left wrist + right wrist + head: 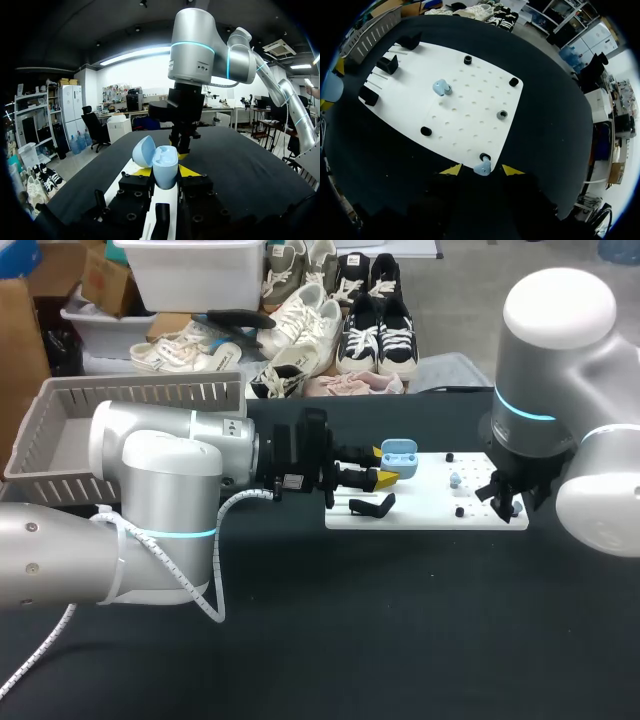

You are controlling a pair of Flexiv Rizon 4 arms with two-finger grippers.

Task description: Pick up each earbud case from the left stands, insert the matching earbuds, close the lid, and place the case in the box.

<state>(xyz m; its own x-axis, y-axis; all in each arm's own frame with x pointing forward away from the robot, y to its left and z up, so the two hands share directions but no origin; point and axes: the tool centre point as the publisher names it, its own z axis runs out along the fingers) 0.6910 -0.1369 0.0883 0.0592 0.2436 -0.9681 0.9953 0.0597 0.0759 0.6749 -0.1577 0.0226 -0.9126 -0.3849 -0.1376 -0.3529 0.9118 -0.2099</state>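
A light blue earbud case (165, 169) stands upright with its lid (142, 150) swung open, and my left gripper (166, 172) is shut on its body. In the head view the case (398, 453) hangs over the left end of the white board (430, 515). One light blue earbud (441, 87) sits on a peg mid-board. A second earbud (482, 168) sits on a peg at the board's near edge, between the yellow tips of my right gripper (481, 171). Those tips stand open, clear of the earbud on both sides. My right gripper (503, 502) points down at the board's right end.
Black case stands (387, 64) line the board's left end, and several black pegs (513, 81) dot its surface. A grey slatted basket (60, 440) sits at the table's far left behind my left arm. Dark tabletop (400, 620) stretches in front of the board.
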